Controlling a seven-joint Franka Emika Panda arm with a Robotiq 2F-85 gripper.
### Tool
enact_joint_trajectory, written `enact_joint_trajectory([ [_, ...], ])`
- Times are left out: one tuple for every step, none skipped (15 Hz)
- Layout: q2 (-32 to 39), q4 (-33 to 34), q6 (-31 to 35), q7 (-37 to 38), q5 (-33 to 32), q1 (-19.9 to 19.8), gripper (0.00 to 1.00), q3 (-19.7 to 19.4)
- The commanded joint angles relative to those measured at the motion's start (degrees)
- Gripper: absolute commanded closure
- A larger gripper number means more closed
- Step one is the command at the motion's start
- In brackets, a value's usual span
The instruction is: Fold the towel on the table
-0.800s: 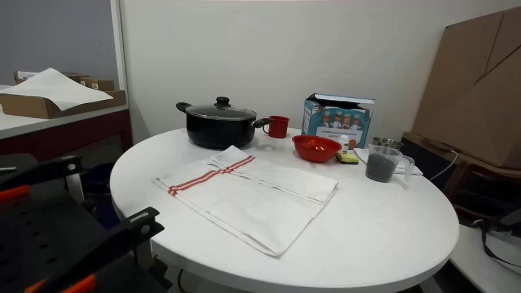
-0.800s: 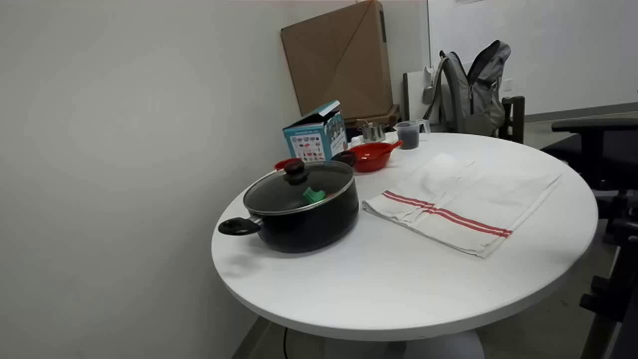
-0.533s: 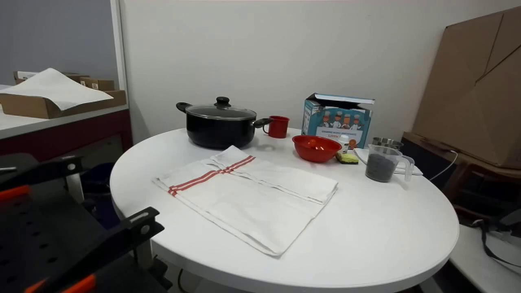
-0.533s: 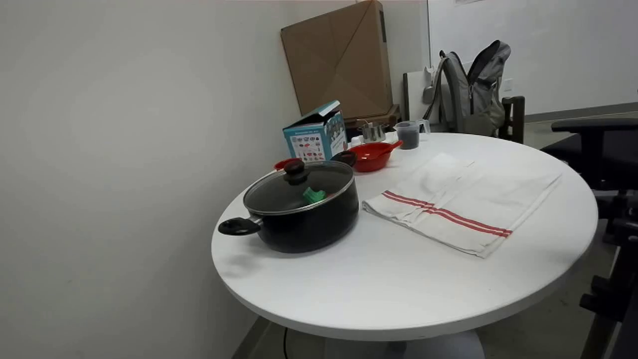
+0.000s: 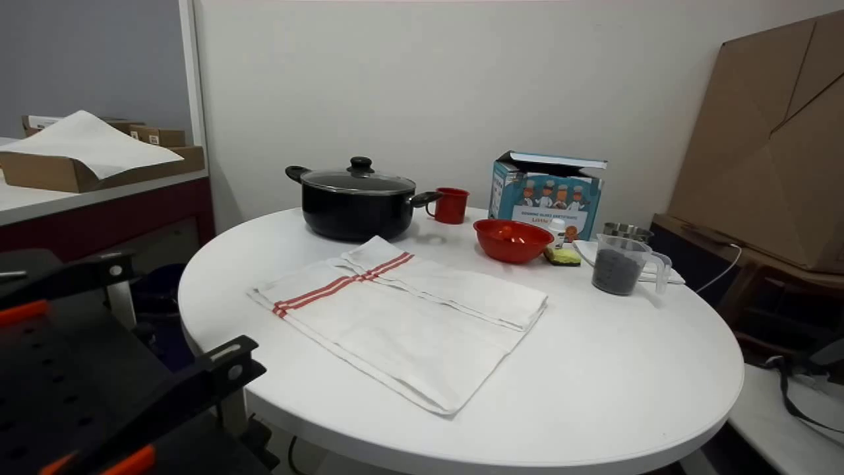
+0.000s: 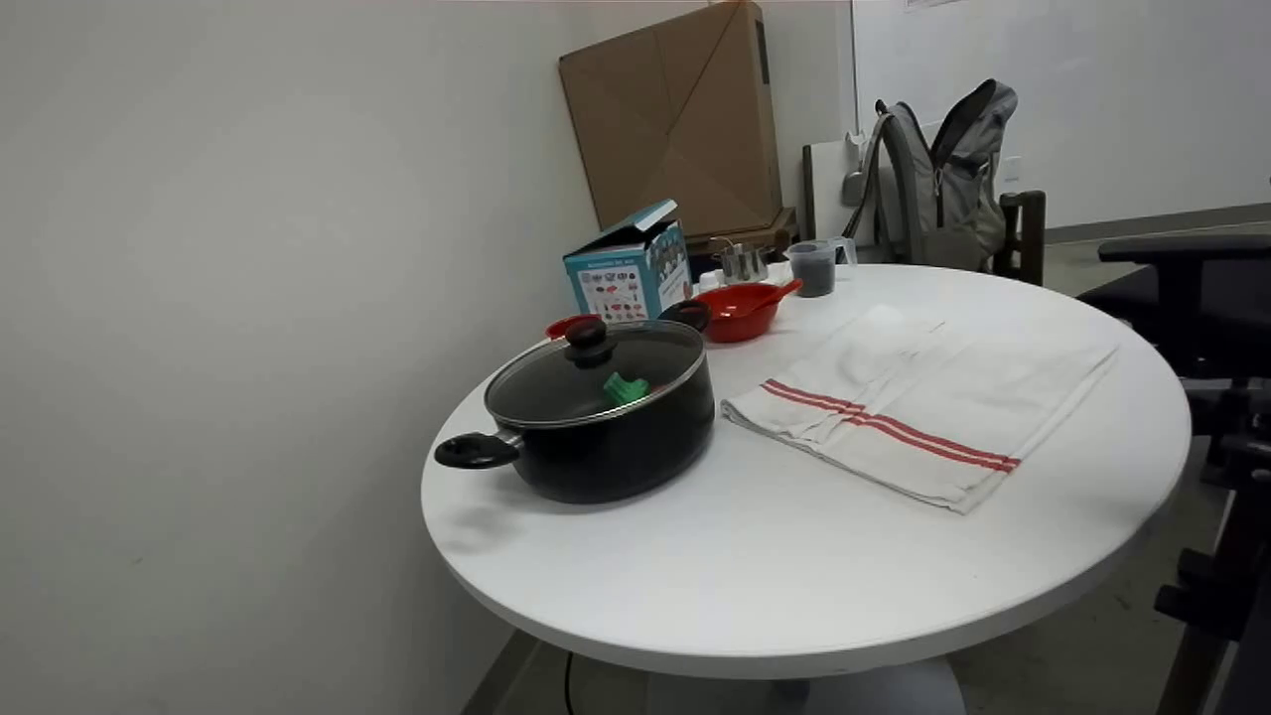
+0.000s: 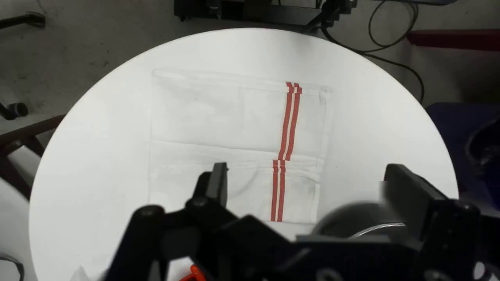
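Observation:
The white towel with red stripes [image 5: 422, 330] lies flat on the round white table [image 5: 593, 396], and also shows in an exterior view [image 6: 953, 397]. One long side is folded over, and its loose edge runs along the middle of the towel. The stripes of the two layers meet with a small offset. In the wrist view the towel [image 7: 218, 117] lies below my gripper [image 7: 307, 169]. The gripper is open with a wide gap and nothing between its fingers, apart from the towel and high above the table. The gripper is out of view in both exterior views.
A black lidded pot [image 5: 356, 204] stands close to the towel's striped end. A red mug [image 5: 451, 206], a red bowl [image 5: 513, 241], a sponge [image 5: 562, 256], a blue box [image 5: 547, 194] and a measuring cup [image 5: 618, 264] stand along the table's wall side. A wall rises behind.

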Motion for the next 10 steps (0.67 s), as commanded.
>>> enact_joint_trajectory([
  [4.5,-2.5,6.6,-4.0,-0.8,-1.8,0.0,-3.0],
  [6.1,-3.2,8.2,-5.2,-0.8,-2.4,0.0,-4.0],
  [7.9,-3.9,10.1,-5.9,-1.1,-3.1,0.0,-4.7],
  [10.2,-4.6,12.3,-5.6,-1.9,-4.2,0.0,-5.2],
  [12.2,-5.2,14.6,-5.0,-2.7,-5.2,0.0,-5.6],
  [14.9,-5.7,16.9,-4.8,-3.3,-6.1,0.0,-6.2],
  [17.0,-5.9,18.8,-4.8,-3.5,-6.8,0.0,-6.6],
  [19.6,-6.0,21.1,-5.1,-3.3,-7.4,0.0,-7.1],
  [21.8,-6.0,23.3,-5.5,-2.7,-7.8,0.0,-7.5],
  [24.1,-6.0,25.5,-5.8,-2.1,-8.2,0.0,-7.7],
])
